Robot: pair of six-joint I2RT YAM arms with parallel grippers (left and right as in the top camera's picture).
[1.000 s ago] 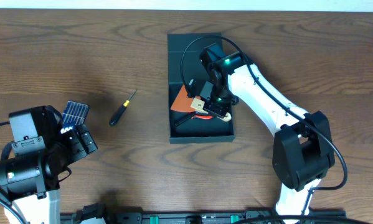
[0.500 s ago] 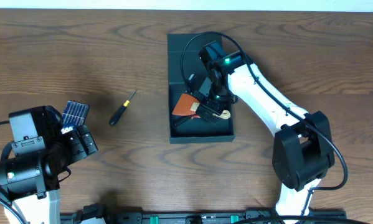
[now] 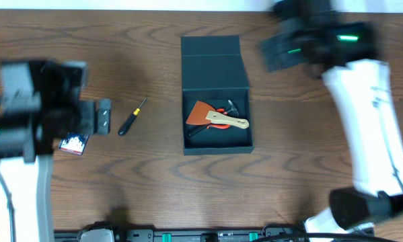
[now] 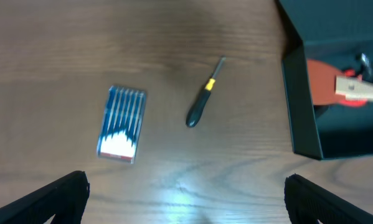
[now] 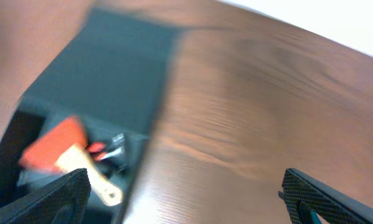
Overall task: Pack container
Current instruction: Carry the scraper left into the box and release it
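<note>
The dark teal container [image 3: 215, 62] lies open at the table's middle, its lid flap folded back. An orange scraper [image 3: 218, 118] with a pale wooden handle rests inside, over dark tools. My right gripper [image 3: 276, 51] is blurred above the table to the right of the lid, open and holding nothing. Its wrist view shows the container [image 5: 118, 81] and scraper [image 5: 61, 146] at lower left, and wide-apart fingers [image 5: 55, 199]. My left gripper [image 3: 102, 118] hovers open, left of a black screwdriver [image 3: 132, 117]. The left wrist view shows the screwdriver [image 4: 202, 96] and the container wall [image 4: 301, 106].
A small blue case of white-tipped bits [image 3: 73, 143] lies on the wood at the left, under my left arm; in the left wrist view this case [image 4: 121, 124] sits left of the screwdriver. Bare wood surrounds the container.
My right gripper opened, left the scraper in the container and pulled up and away to the back right. My left arm rose and swung over the table's left side.
</note>
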